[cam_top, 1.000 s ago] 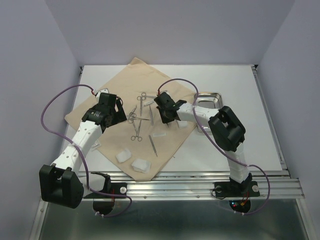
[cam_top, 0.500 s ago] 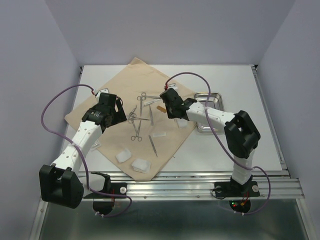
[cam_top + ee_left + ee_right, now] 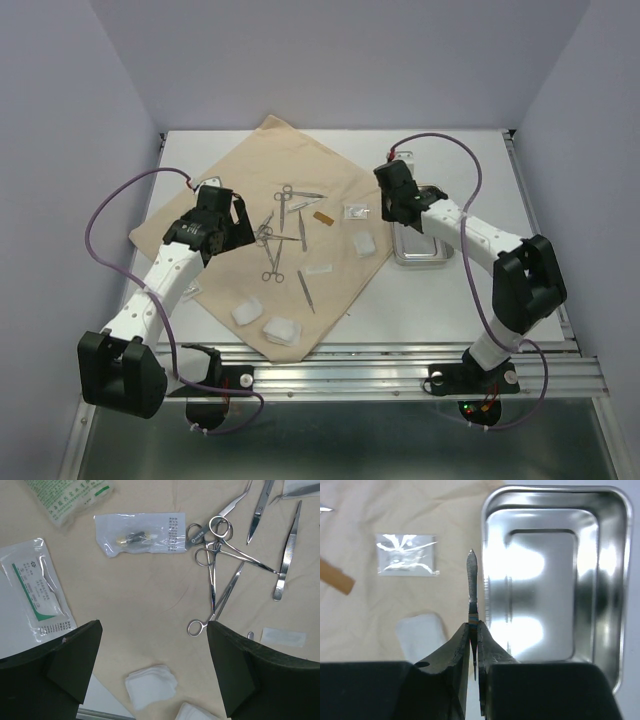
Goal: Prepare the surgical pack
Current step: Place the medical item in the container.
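Right tool (image 3: 474, 630) pinching slim steel instrument (image 3: 472, 580) over tray (image 3: 622, 580) left rim, near cloth right edge. Tray bare. Left tool (image 3: 152, 655) wide open above cloth (image 3: 150, 592). We judge early stage: scissors (image 3: 212, 587), gauze (image 3: 150, 686) not yet loaded.

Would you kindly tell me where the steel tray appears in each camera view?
Top external: steel tray right of centre, beside the beige cloth's right corner, partly under the right arm.
Left wrist: not in view.
Right wrist: steel tray fills the right half.
Shared landmark: the beige cloth.
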Available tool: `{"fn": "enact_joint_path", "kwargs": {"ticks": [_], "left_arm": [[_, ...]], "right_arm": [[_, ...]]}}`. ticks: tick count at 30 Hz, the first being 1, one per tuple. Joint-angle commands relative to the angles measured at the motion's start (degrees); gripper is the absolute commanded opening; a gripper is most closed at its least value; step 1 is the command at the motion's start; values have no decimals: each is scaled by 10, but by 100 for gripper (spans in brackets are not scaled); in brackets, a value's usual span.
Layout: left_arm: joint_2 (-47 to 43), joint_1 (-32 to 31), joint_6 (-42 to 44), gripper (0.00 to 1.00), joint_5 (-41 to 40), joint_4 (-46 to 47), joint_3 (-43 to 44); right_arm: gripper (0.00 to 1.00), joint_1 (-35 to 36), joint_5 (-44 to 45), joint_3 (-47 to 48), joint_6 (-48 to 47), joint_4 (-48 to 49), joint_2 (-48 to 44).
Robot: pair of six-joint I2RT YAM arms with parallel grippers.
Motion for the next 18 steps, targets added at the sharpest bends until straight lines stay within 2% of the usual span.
{"fn": "enact_joint_path", "kwargs": {"ticks": [1,9,18], "left_arm": [[-22,-4,15,99,9,14,7],[-14,-4,14,99,6,10,10],[-5,-4,12,99,7,12,8]], "right_arm": [[6,-42,7,-28,-22,23,-44],[9,-87,-21,-78,-65,69,-48],[9,-87,-51,-132,-66,89,-49]]}}
